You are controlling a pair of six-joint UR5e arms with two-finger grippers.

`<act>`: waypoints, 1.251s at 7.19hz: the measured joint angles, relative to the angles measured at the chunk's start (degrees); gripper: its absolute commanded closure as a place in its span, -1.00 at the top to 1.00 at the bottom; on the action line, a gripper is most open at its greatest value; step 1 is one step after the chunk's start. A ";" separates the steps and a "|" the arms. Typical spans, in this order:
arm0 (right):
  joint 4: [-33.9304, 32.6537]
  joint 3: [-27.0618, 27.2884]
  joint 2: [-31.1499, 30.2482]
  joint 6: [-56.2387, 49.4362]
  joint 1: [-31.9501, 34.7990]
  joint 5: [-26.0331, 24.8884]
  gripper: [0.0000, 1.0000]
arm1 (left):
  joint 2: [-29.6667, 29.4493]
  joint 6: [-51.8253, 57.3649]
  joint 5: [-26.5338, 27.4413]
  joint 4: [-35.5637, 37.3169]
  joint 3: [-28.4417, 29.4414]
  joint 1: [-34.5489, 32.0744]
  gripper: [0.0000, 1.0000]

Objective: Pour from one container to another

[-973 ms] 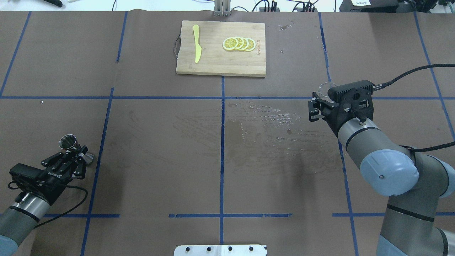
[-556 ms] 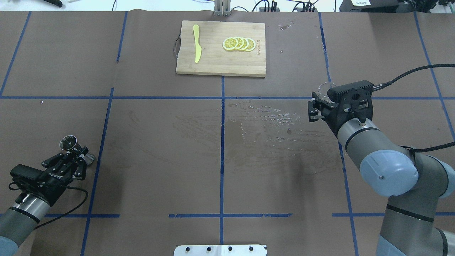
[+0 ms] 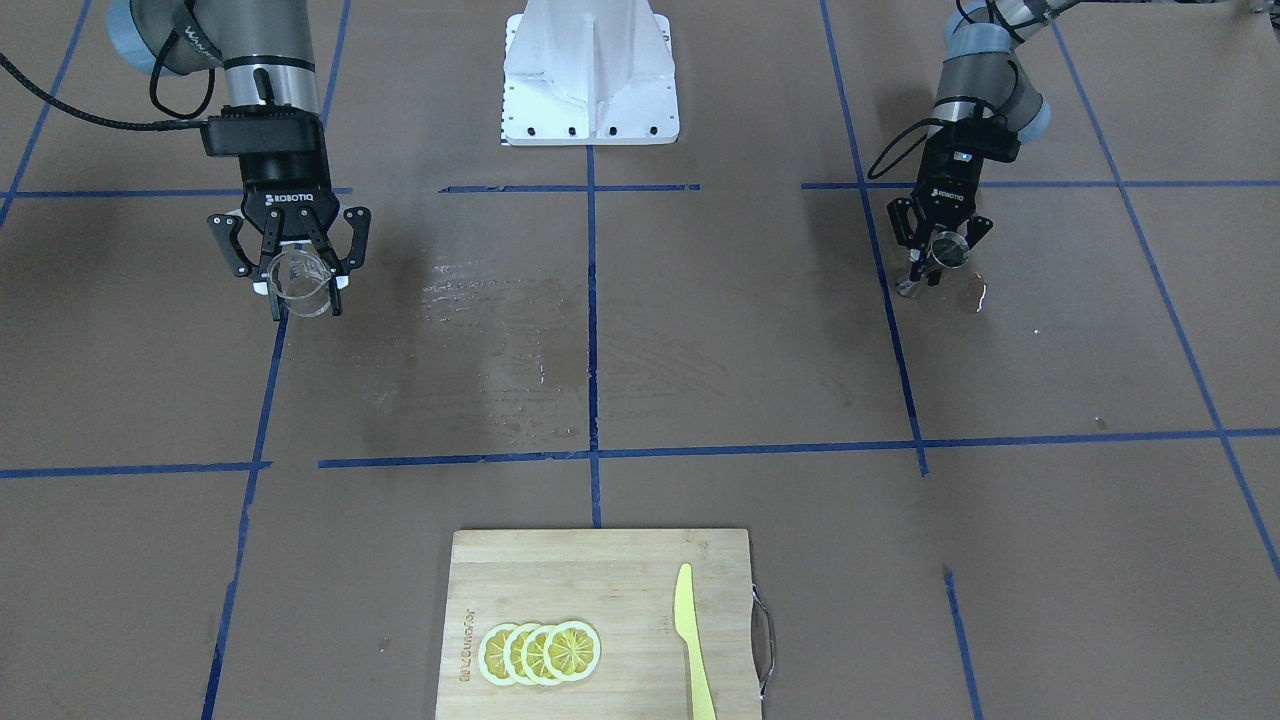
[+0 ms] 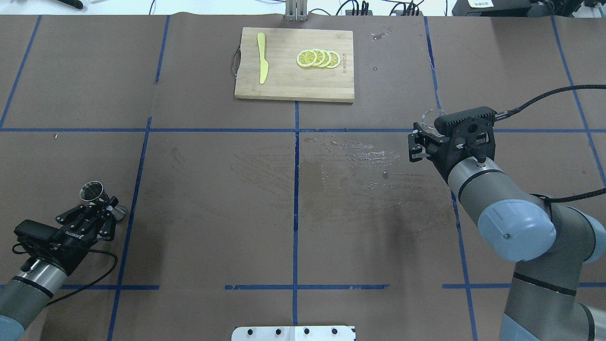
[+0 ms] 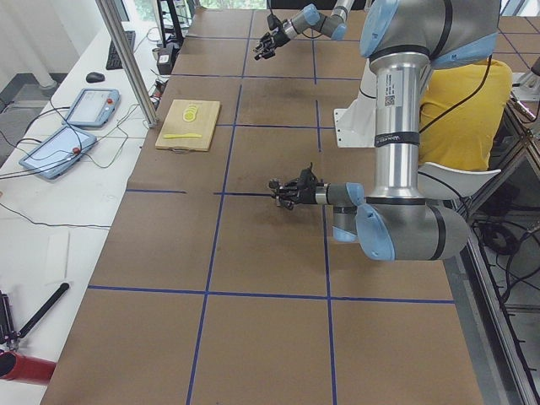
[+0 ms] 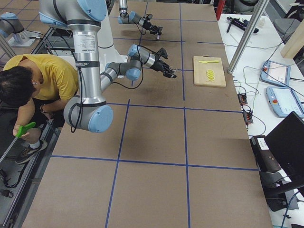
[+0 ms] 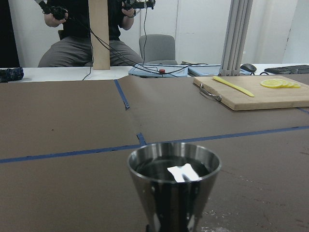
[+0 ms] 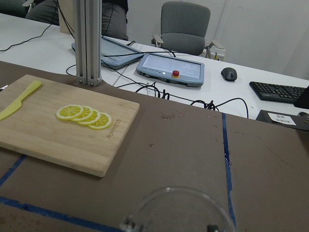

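Gripping the glass cup point(image 3: 300, 279) by its wall with my right gripper point(image 3: 306, 302) closed, front view | my left gripper point(image 3: 937, 265) clamps the jigger point(image 3: 947, 249) at its waist | overhead: jigger far left, cup far right, well apart | left wrist: bright reflection inside the jigger's bowl | right wrist: cup rim near, cutting board point(image 8: 58, 140) beyond.

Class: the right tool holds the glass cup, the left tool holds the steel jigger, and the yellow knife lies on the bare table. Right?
No. The yellow knife lies on the wooden cutting board, as the overhead exterior view shows. The rest holds.
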 measured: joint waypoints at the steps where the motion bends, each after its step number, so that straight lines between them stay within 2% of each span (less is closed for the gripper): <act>1: 0.00 0.12 0.02 0.00 0.00 0.00 -0.99 | 0.00 0.00 0.01 -0.01 0.00 0.06 -0.20; 3: 0.00 0.48 0.03 0.00 0.00 0.00 -0.99 | 0.00 0.00 0.02 -0.06 -0.14 0.12 -0.20; 4: 0.00 0.62 0.03 0.00 0.00 0.00 -0.99 | 0.00 0.00 0.02 -0.07 -0.24 0.13 0.16; 5: 0.00 0.66 0.03 0.02 0.00 0.00 -0.99 | 0.00 0.02 0.01 -0.07 -0.38 0.13 0.99; 9: 0.00 0.70 0.03 0.02 0.00 0.00 -0.99 | 0.46 0.24 -3.33 -0.26 -2.71 0.09 1.00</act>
